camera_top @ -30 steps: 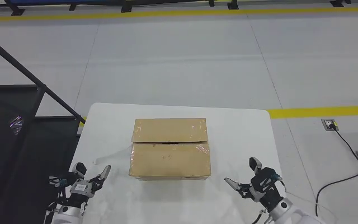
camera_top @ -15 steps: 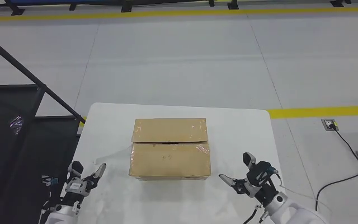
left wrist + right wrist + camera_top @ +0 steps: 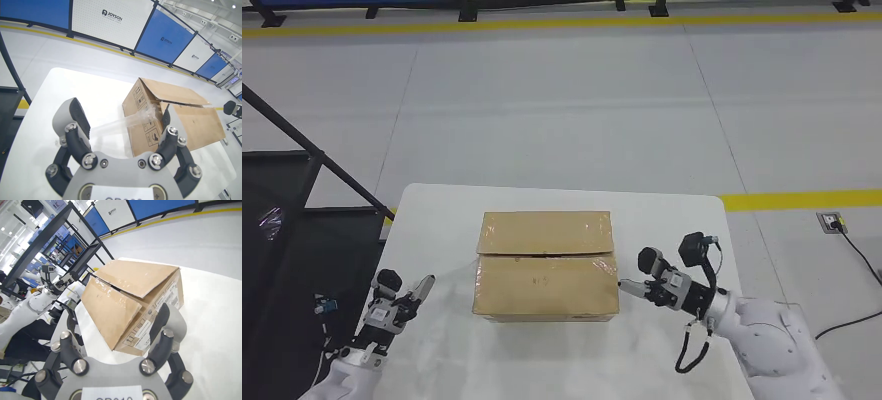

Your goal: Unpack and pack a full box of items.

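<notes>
Moving up to the right end of the brown rectangular cardboard box (image 3: 547, 265) lying mid-way on the white surface (image 3: 682, 230), the right tool (image 3: 635, 274) is gaping wide and empty, like the left tool (image 3: 407, 285), so unpacking is just beginning.

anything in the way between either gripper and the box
Nothing solid. The right gripper, jaws apart, sits close beside the brown cardboard box with nothing visible between them. On the other side, a loose strip of clear tape trails from the box over the white table toward the open left gripper.
</notes>
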Available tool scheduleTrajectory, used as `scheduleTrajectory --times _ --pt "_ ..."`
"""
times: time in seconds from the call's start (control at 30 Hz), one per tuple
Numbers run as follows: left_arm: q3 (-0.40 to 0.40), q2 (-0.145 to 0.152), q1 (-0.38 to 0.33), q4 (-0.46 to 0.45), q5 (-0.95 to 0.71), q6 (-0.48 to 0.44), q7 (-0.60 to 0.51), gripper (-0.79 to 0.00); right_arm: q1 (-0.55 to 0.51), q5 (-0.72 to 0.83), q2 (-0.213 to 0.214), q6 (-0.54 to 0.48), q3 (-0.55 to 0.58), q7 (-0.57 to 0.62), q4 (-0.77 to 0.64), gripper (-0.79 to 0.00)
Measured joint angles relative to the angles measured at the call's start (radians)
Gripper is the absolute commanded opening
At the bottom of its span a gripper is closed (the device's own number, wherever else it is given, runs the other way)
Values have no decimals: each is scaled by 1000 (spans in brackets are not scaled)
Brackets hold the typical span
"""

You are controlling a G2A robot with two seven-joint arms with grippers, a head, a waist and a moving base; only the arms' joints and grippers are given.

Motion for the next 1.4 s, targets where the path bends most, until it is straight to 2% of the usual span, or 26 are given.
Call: scheduleTrajectory --times 0.13,0.33,0.53,0.77,0.9,1.1,1.23,1.4 --pt "-4 0 0 4 -4 -5 2 0 91 178 2 -24 -27 126 119 0" --pt "4 -2 -8 16 -5 -3 0 0 183 330 0 -27 -85 248 237 0" --pt "21 -4 -11 21 5 2 3 0 254 373 -10 -18 -154 287 313 0" --pt "30 -6 -9 22 14 2 9 0 290 473 -13 -78 -186 330 351 0" --pt "36 -7 -5 17 19 5 13 0 275 561 -3 -130 -173 397 324 0" --pt "46 -9 3 -11 25 3 23 0 203 599 38 -111 -174 428 152 0" --pt "45 -8 20 -41 31 -36 15 0 133 551 87 -108 -200 431 7 0" --pt "46 -3 46 -74 94 -101 0 0 76 475 151 -132 -243 408 -84 0"
